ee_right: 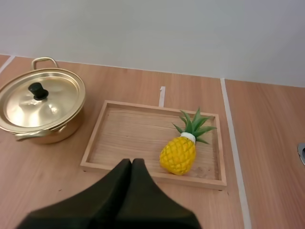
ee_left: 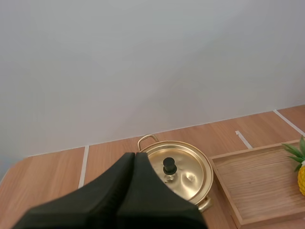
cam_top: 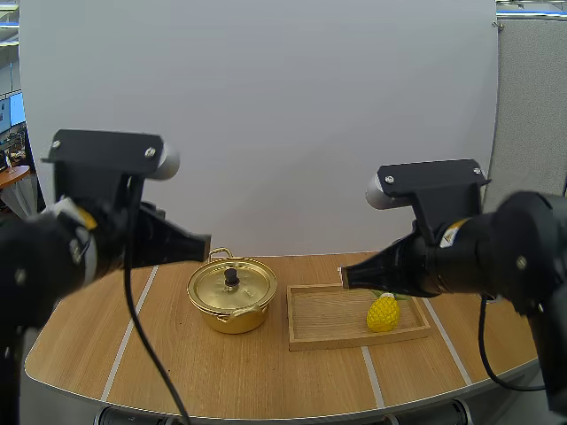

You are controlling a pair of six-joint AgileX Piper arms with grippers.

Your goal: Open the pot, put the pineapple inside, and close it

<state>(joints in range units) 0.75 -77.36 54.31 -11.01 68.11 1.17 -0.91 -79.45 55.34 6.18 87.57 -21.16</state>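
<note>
Our left gripper (cam_top: 205, 245) and right gripper (cam_top: 347, 276) hang above the table (cam_top: 177, 372), fingers pressed together on nothing; the pineapple (ee_right: 177, 153) lies in the tray (ee_right: 128, 138) (near its front rim); the lidded pot (cam_top: 232, 297) stands just beside.

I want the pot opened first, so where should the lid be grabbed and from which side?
Take the black knob at the centre of the lid, coming straight down from above to pinch it across. It stands upright and is the only raised part. The lid is a smooth shallow dome whose rim sits close on the pot, so the edge likely leaves little to pinch.
</note>
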